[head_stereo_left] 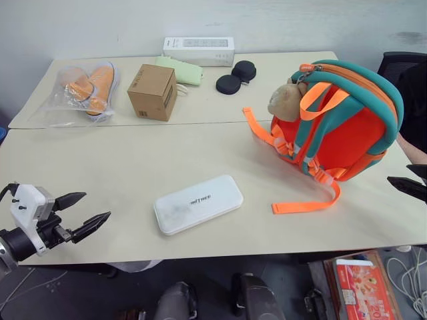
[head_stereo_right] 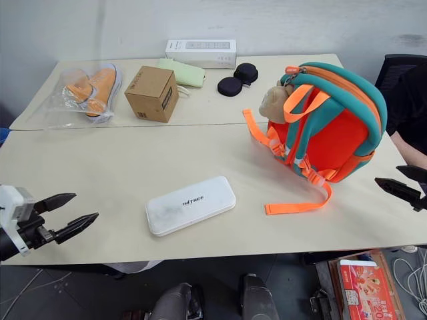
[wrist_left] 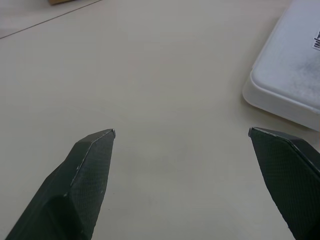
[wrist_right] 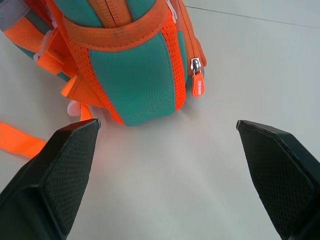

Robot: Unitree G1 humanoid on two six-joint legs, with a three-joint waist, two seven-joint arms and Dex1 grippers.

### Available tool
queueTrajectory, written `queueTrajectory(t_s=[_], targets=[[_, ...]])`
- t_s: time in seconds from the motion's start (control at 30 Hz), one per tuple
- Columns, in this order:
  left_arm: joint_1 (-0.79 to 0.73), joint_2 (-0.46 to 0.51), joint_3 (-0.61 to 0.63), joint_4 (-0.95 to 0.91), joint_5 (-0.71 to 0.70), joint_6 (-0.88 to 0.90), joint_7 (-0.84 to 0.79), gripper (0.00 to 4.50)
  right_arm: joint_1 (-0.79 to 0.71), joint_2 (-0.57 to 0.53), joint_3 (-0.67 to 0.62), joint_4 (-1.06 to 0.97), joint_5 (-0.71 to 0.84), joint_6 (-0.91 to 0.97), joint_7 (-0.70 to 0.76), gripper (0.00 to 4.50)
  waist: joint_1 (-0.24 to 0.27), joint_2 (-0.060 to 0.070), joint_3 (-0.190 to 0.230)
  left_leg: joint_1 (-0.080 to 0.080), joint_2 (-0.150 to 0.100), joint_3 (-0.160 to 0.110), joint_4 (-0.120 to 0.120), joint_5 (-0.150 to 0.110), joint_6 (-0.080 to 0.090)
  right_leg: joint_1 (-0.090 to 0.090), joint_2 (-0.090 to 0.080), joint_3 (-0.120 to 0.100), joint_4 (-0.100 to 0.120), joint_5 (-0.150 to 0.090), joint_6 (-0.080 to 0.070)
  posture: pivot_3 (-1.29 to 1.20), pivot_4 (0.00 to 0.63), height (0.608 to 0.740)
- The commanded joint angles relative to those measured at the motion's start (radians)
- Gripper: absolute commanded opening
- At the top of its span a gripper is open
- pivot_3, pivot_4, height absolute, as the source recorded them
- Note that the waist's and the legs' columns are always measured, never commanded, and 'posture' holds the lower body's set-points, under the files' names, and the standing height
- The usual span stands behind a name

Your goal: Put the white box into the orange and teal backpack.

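Both grippers empty, jaws spread wide. Left gripper (head_stereo_left: 79, 213) sits low at the near-left table edge, fingers angled slightly down twd the white box (head_stereo_left: 197, 203). Right gripper (head_stereo_right: 399, 187) is at the far right edge, tips aimed in at the backpack's base.

White box lies flat near the front-middle of the table (head_stereo_left: 133, 160), lettering up, one short end twd my left hand, apart from it. In the left wrist view its rounded corner (wrist_left: 290, 75) sits just ahead of one finger (wrist_left: 87, 170), not between the two yet.

Orange and teal backpack (head_stereo_left: 347, 120) stands to the right of the box, well apart, tan plush toy (head_stereo_left: 285, 100) hanging at its top, loose orange strap (head_stereo_left: 303, 205) trailing on the table twd the box. Right wrist view shows the zipper pull (wrist_right: 198, 82) low on the side; zip looks closed there, can't tell abt the top.

Step in hand, as I judge it: approach + pick the box w/ left, while right gets the bag ready. To do it well: box is slim and flat, so come in low at the near short end, straddle the thin edge, close squarely so it doesn't skid on the smooth top. Bag prob needs unzipping first; right should steady it or take the pull. Watch the loose strap, could snag the box.

Further back: brown cardboard cube (head_stereo_left: 153, 91), long white carton (head_stereo_left: 199, 50), bagged orange shoes (head_stereo_left: 90, 85), two black round items (head_stereo_left: 235, 77).
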Motion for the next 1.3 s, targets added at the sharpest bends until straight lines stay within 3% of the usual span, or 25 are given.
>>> queueTrajectory(t_s=[0.03,0.43,0.57,0.6,0.7,0.8,1.03,1.1,1.3], targets=[[0.015,0.026,0.01,-0.016,0.008,-0.008,-0.015,4.5,0.005,-0.008,-0.029,-0.007,0.006,-0.022,0.001,4.47,0.0,0.0,0.0,0.0,0.0,0.0,0.0,0.0,0.0,0.0,0.0,0.0,0.0,0.0,0.0,0.0,0.15,0.74],[-0.038,0.045,-0.008,0.003,-0.004,0.042,0.002,4.5,0.032,-0.018,-0.035,-0.01,-0.005,-0.031,-0.013,4.47,0.0,0.0,0.0,0.0,0.0,0.0,0.001,0.001,0.0,0.001,0.0,0.0,0.001,0.0,0.0,0.0,0.15,0.74],[-0.048,0.073,-0.038,0.002,0.002,0.047,-0.026,4.5,0.114,-0.02,-0.057,-0.133,0.026,0.012,0.017,4.47,0.001,0.0,0.0,0.001,0.0,0.0,0.001,0.001,0.0,0.001,0.0,0.0,0.001,0.0,0.001,0.0,0.15,0.74],[-0.047,0.08,-0.045,-0.006,0.0,0.046,-0.035,4.5,0.141,-0.018,-0.062,-0.181,0.04,0.029,0.03,4.3,0.001,0.0,0.0,0.001,0.0,0.0,0.001,0.001,0.0,0.001,0.0,0.0,0.001,0.0,0.001,0.0,0.15,0.74],[-0.018,0.099,-0.083,-0.03,0.027,0.017,-0.071,3.91,0.221,-0.007,-0.062,-0.361,0.08,0.094,0.052,3.57,0.002,0.001,-0.001,0.001,0.0,-0.001,0.001,0.001,0.0,0.001,0.0,-0.001,0.002,0.0,0.001,0.0,0.15,0.74],[0.013,0.106,-0.155,-0.03,0.084,-0.039,-0.098,2.98,0.271,0.012,-0.026,-0.533,0.102,0.133,0.052,2.48,-0.003,0.001,-0.001,0.001,0.001,-0.001,0.0,0.001,0.0,0.001,0.001,0.0,0.002,0.0,0.001,0.0,0.15,0.74],[-0.099,0.071,-0.391,-0.046,0.188,-0.078,-0.035,0.71,0.177,0.163,0.194,-0.83,0.143,0.227,-0.06,0.01,0.006,0.001,-0.001,0.001,0.001,-0.002,0.0,-0.001,0.003,0.001,0.0,-0.001,0.003,0.0,0.0,0.0,0.15,0.74],[-0.127,0.062,-0.426,-0.058,0.199,-0.07,-0.021,0.1,0.142,0.198,0.248,-0.854,0.135,0.24,-0.087,0.0,0.008,0.001,-0.001,0.001,0.001,-0.003,0.0,0.0,0.002,0.001,0.0,-0.001,0.003,0.0,0.0,0.0,0.15,0.74],[-0.223,0.029,-0.496,-0.052,0.205,0.01,0.046,0.01,-0.048,0.362,0.436,-0.856,0.048,0.287,-0.269,0.0,0.006,0.001,-0.001,0.0,0.0,-0.003,0.002,0.005,0.003,0.001,0.0,-0.002,0.005,0.0,0.0,0.0,0.15,0.74]])
